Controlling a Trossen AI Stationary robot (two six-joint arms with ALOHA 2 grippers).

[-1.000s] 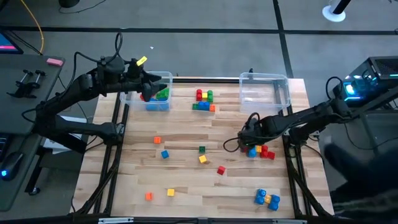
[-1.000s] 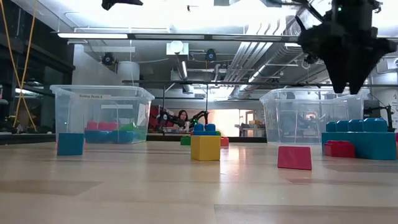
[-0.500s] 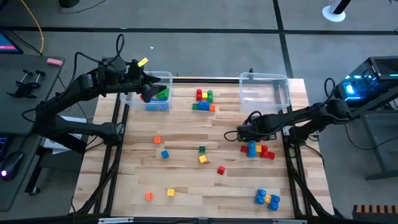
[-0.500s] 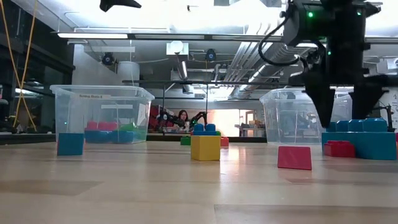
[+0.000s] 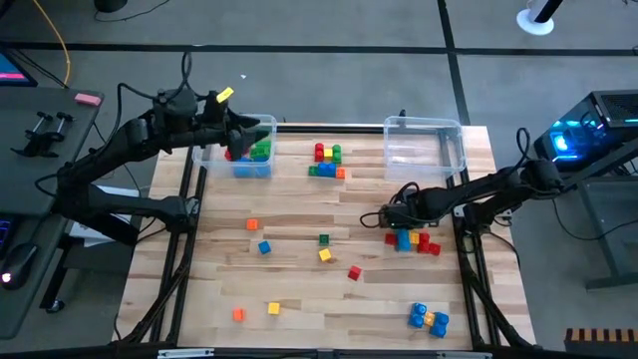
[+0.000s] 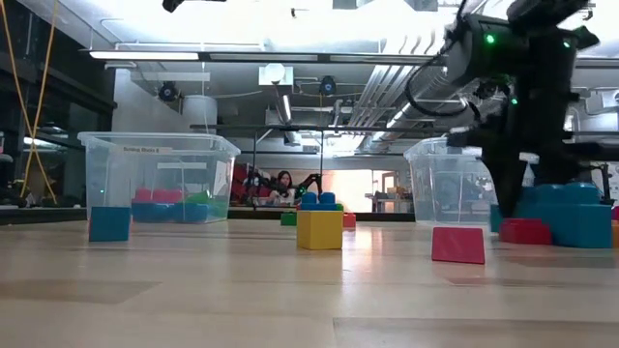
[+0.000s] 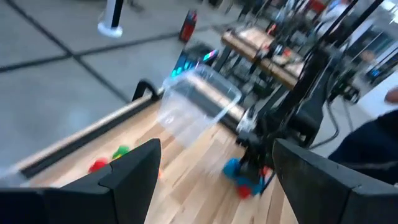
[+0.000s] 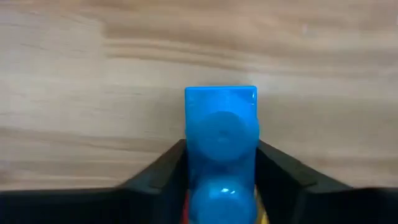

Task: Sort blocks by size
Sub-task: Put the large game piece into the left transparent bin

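A blue block (image 8: 221,134) lies on the bench (image 5: 299,224) in front of the right clear bin (image 5: 425,147), clamped between the right tool's (image 5: 388,216) fingers (image 8: 163,171). Red and yellow blocks (image 5: 427,244) touch it. The left tool (image 5: 239,135), fingers apart, hovers over the left bin (image 5: 247,148).
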